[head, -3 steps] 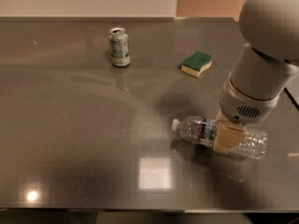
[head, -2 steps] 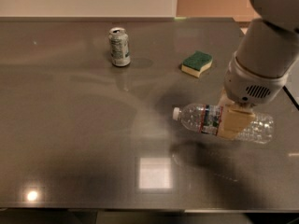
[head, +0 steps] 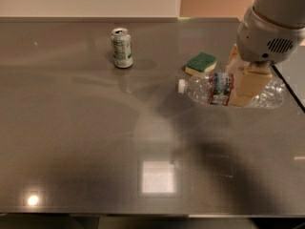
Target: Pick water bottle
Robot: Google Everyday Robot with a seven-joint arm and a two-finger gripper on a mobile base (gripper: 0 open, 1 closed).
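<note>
1. Closest: shiny table (head: 71,151), with a dark shadow well in front of the sponge (head: 200,63).
2. Next, just in front of the sponge and up off the table: water bottle (head: 209,88), lying sideways, white cap pointing left.
3. Right of the sponge: gripper (head: 245,87), squeezing the water bottle tight around its middle.
4. Farther back, well left of the sponge: can (head: 122,47), standing up, untouched.
5. Looks nearly done: grabbed and lifted already; only holding on left.
6. Higher than a second ago; resting on the table then.
</note>
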